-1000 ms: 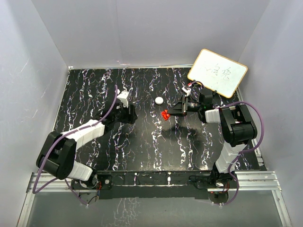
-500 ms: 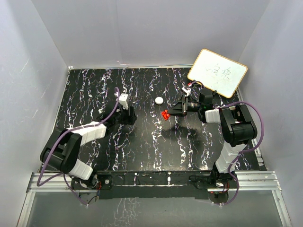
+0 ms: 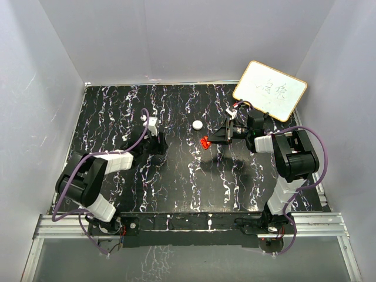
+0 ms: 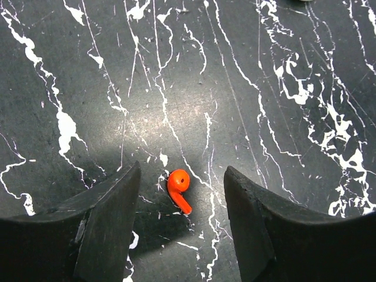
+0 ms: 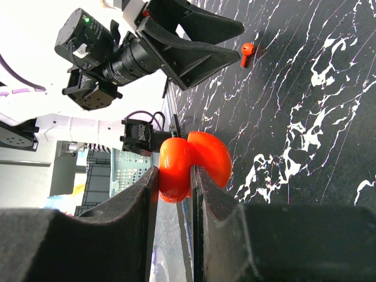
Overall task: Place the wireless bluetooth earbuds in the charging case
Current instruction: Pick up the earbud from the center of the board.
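Note:
A red earbud (image 4: 178, 188) lies on the black marbled table (image 4: 247, 76), stem toward the camera. My left gripper (image 4: 183, 174) hangs over it, open, one finger on each side and neither touching it. In the top view the left gripper (image 3: 157, 143) is left of centre and hides the earbud. My right gripper (image 5: 175, 176) is shut on one half of the red charging case (image 5: 176, 164), which hangs hinged open well above the table. The case (image 3: 204, 141) shows at the right gripper's (image 3: 211, 140) tip. The right wrist view also shows the left gripper (image 5: 235, 40) and the earbud (image 5: 247, 51).
A white round disc (image 3: 198, 124) lies on the table behind and between the two grippers. A framed whiteboard (image 3: 270, 90) leans at the back right corner. Grey walls close in the table on three sides.
The left arm has folded back and the left gripper has shifted a little toward the near edge, its jaws slightly narrower. The right arm and the case have not moved.

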Tool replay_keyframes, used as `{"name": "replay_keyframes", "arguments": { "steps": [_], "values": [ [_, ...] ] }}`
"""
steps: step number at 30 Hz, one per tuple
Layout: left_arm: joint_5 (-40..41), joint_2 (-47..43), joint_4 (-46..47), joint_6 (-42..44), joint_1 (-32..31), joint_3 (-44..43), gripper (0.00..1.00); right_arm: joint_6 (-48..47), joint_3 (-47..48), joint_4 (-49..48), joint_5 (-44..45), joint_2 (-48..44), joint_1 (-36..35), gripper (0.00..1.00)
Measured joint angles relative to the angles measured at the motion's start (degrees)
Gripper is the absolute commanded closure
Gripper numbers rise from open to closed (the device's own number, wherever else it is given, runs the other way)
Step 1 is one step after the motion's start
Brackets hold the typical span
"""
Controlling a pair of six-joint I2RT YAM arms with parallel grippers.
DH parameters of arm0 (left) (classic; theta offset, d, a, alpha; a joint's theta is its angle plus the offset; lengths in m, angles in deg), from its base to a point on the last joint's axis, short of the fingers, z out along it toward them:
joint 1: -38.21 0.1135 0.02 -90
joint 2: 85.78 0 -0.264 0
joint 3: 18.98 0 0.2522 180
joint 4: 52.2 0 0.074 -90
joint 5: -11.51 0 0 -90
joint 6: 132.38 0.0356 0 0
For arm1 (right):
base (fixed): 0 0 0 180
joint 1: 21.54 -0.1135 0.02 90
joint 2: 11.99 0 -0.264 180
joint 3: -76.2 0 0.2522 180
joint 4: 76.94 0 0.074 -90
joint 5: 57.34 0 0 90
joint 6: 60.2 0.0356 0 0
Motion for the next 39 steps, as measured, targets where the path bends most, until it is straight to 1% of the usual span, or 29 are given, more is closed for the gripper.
{"name": "replay_keyframes", "arguments": {
  "steps": [18, 31, 39],
  "values": [
    [-0.24, 1.60, 2.67, 0.63, 0.72, 1.81, 0.49, 0.00, 0.00, -0.02, 0.00, 0.00, 0.00, 1.00],
    [-0.50, 1.73, 3.85, 3.37, 0.74, 2.71, 0.54, 0.00, 0.00, -0.02, 0.00, 0.00, 0.00, 1.00],
    [-0.48, 2.16, 4.39, 4.81, 0.74, 2.69, 0.56, 0.00, 0.00, 0.00, 0.00, 0.00, 0.00, 1.00]
  ]
}}
